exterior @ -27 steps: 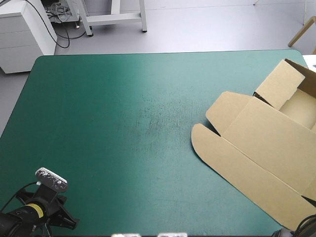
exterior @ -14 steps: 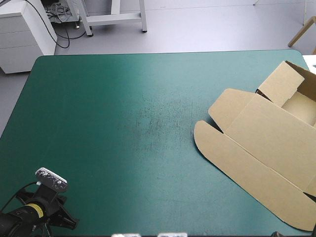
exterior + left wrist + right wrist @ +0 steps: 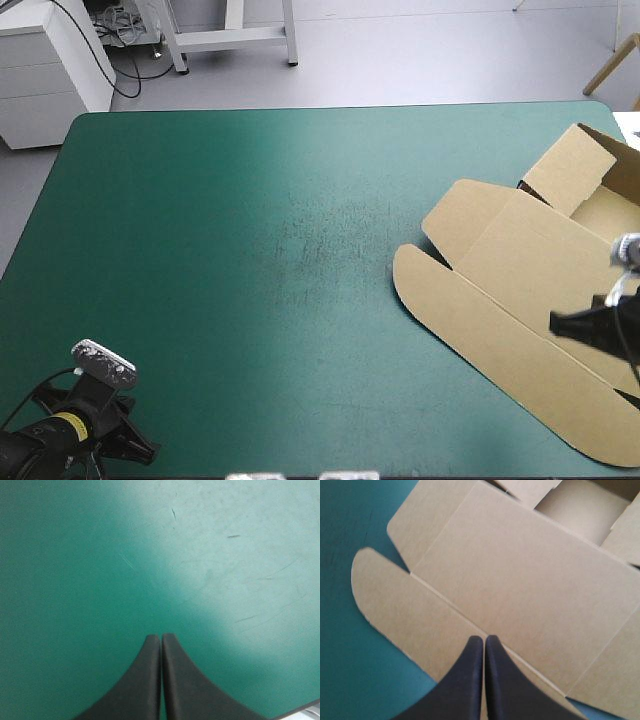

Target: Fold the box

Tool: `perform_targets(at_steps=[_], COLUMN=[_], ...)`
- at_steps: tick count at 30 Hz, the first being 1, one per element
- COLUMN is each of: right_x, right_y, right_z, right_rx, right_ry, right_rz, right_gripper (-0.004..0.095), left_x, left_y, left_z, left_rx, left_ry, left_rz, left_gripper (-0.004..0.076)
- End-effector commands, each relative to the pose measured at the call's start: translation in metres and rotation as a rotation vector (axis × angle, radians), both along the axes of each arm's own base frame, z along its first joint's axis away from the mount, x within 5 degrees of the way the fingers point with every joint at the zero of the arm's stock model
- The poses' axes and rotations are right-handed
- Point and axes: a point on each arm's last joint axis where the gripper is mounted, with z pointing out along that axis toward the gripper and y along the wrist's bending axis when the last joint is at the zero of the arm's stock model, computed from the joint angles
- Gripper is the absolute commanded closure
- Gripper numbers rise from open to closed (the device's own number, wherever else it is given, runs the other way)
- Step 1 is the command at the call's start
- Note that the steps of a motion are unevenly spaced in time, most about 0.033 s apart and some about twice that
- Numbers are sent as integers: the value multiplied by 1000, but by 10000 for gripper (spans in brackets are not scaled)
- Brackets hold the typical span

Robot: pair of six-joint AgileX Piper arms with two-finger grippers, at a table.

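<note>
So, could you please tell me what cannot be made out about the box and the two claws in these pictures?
The box: its right part runs off the high view's edge; the right wrist view cuts it off too.
The right claw: shut over the box; its tips do not touch the board.
The left claw: shut over the teal-green cover; its wrist view shows no box.
</note>
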Motion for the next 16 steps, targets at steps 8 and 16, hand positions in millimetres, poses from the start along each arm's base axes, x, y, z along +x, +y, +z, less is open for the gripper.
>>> perform_targets(at_steps=[8,16], right_x=[-42,-67], right_y=[13,15], right_z=[-88,-105], right_rx=[-50,-93], right_ry=[23,-131], right_rz=[142,138], right_gripper=[912,912], left_x=[4,4], left_y=[-2,-2], left_z=[9,9], left_rx=[-19,-17], left_ry=[-52,-53], left_rz=[1,-2], left_gripper=[734,734])
